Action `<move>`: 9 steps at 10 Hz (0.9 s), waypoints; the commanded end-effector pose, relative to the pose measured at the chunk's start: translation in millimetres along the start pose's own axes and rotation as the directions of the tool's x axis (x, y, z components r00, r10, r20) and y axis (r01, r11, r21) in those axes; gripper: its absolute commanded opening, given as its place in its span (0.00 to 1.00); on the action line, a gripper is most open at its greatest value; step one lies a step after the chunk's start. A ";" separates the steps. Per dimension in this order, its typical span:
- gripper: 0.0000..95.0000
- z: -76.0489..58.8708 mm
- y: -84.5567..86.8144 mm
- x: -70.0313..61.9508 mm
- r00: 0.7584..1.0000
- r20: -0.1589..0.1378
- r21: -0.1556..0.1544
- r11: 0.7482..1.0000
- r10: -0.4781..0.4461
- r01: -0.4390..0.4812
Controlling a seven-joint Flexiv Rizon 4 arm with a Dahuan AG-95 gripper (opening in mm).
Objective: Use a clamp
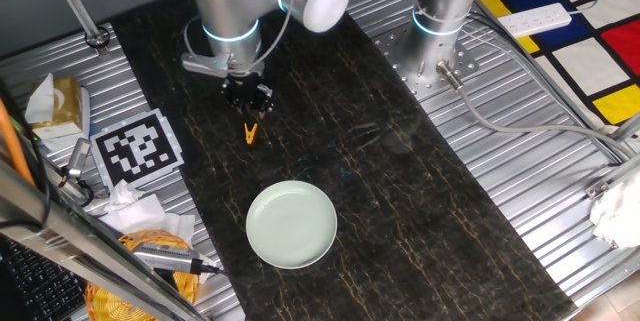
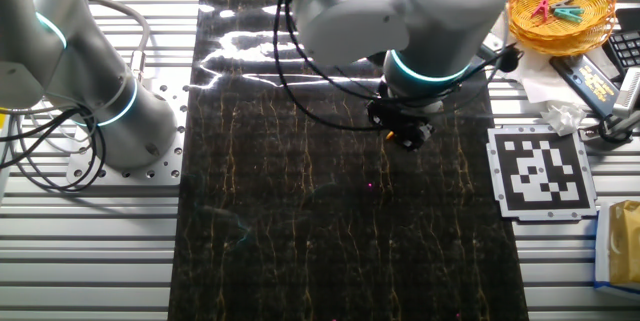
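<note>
Dark marble-look mat (image 1: 400, 191) over ribbed metal bench forms the work surface. Nearest the lens in one fixed view, pale green plate (image 1: 291, 223) lies flat on the mat, below and a little to one side of the gripper, prob. the rim meant to receive the clip. Next, the clamp (image 1: 250, 133), small orange-yellow clip, sits just beneath the gripper (image 1: 248, 98), prongs toward the gripper; whether it hangs from the fingers or rests on the mat can't be told. Gripper points straight down w/ dark fingers partly open; grip on the clip not confirmed, since in the other fixed view only an orange fleck shows at the gripper tip. Beside the gripper, off the mat, printed marker tag (image 1: 138, 148). Farthest back, second arm base (image 1: 440, 21), idle.
</note>
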State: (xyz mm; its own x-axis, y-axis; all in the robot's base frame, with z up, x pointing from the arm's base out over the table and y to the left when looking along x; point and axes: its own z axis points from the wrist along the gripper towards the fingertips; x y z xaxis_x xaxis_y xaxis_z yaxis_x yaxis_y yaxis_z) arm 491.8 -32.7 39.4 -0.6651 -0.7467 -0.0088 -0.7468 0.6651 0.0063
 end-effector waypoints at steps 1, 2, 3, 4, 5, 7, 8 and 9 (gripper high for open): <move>0.40 -4.1 0.7 -0.3 0.999 -0.042 -0.050 0.999 0.010 -0.012; 0.40 -4.1 0.7 -0.3 0.998 -0.063 -0.054 0.999 0.001 -0.005; 0.40 -4.1 0.7 -0.3 0.998 -0.061 -0.055 0.998 0.011 -0.014; 0.40 -4.1 0.7 -0.3 0.998 -0.063 -0.053 0.998 0.024 -0.027; 0.40 -4.1 0.7 -0.3 0.998 -0.065 -0.049 0.998 0.025 -0.029; 0.40 -4.1 0.7 -0.3 0.997 -0.070 -0.042 0.999 0.018 -0.021; 0.40 -4.1 0.7 -0.3 0.999 -0.048 -0.046 0.999 -0.018 0.016; 0.40 -4.1 0.7 -0.3 0.999 -0.038 -0.048 0.999 -0.014 0.012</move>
State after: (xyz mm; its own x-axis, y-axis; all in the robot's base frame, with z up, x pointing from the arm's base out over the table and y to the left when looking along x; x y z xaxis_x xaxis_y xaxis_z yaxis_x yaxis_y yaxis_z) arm 491.0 -32.4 43.3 -0.6577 -0.7519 0.0465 -0.7509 0.6593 0.0394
